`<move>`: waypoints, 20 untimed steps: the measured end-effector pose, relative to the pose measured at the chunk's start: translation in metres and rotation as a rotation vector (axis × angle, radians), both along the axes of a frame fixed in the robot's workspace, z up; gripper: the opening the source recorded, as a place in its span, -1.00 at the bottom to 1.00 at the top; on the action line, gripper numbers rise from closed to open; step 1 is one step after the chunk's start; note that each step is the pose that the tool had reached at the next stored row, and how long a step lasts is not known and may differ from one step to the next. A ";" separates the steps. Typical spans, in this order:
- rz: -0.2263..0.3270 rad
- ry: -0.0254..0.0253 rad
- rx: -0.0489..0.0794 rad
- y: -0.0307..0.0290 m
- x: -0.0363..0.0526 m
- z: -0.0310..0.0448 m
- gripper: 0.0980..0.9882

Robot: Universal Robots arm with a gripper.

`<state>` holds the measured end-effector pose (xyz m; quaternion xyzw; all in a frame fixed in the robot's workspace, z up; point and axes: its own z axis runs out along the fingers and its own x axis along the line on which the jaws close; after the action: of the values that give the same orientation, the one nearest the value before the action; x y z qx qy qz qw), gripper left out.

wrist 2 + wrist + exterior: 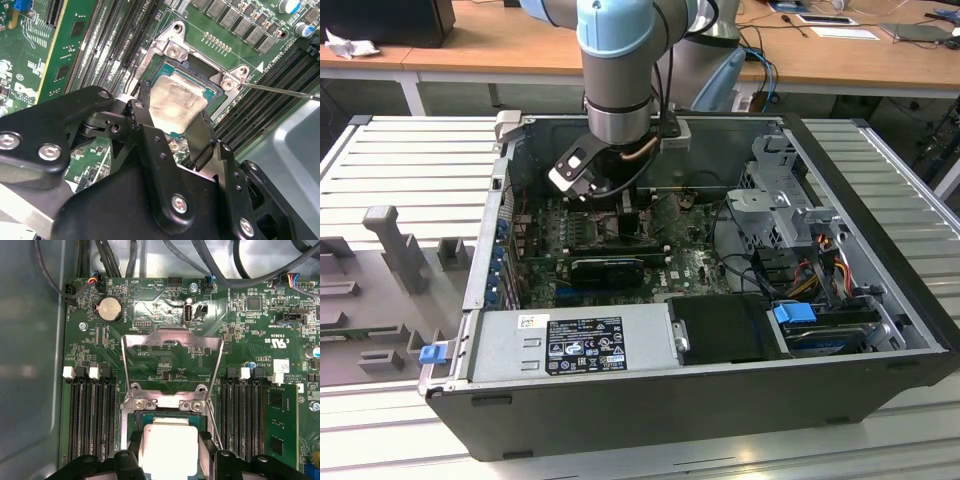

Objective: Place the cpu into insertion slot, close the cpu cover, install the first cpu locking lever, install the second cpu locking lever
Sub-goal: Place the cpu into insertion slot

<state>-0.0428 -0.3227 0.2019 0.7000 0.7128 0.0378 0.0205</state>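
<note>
Silver-grey cpu [176, 99] at the insertion slot [196, 69] (cpu cover [172, 337] raised), pinched by the end effector [173, 107].

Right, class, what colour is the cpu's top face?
Pale silver-grey metal with dull smudges; the cpu shows best in the second wrist view.

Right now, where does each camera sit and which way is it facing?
Exterior view: off the arm, above the open computer case, looking down into it; the arm reaches in.
First wrist view: on the wrist, facing squarely onto the motherboard; end effector grips the cpu, cpu cover flipped open.
Second wrist view: on the wrist, slanting past the end effector's black body at the insertion slot.
Shared: both wrist views show the cpu gripped over the insertion slot.
</note>
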 end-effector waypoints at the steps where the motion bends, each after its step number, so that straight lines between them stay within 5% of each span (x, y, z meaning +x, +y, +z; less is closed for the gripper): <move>1: 0.006 0.0001 -0.001 0.0000 -0.0001 0.0001 -0.03; 4: 0.043 0.0000 -0.002 0.0000 -0.0001 0.0001 -0.03; 12: 0.027 -0.0001 -0.001 0.0001 -0.0001 -0.0001 0.14; 16: 0.017 0.0000 0.001 0.0002 -0.0001 0.0003 -0.08; 20: -0.023 0.0001 0.000 0.0001 -0.0001 0.0004 -0.08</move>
<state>-0.0429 -0.3226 0.2024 0.7081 0.7048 0.0377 0.0208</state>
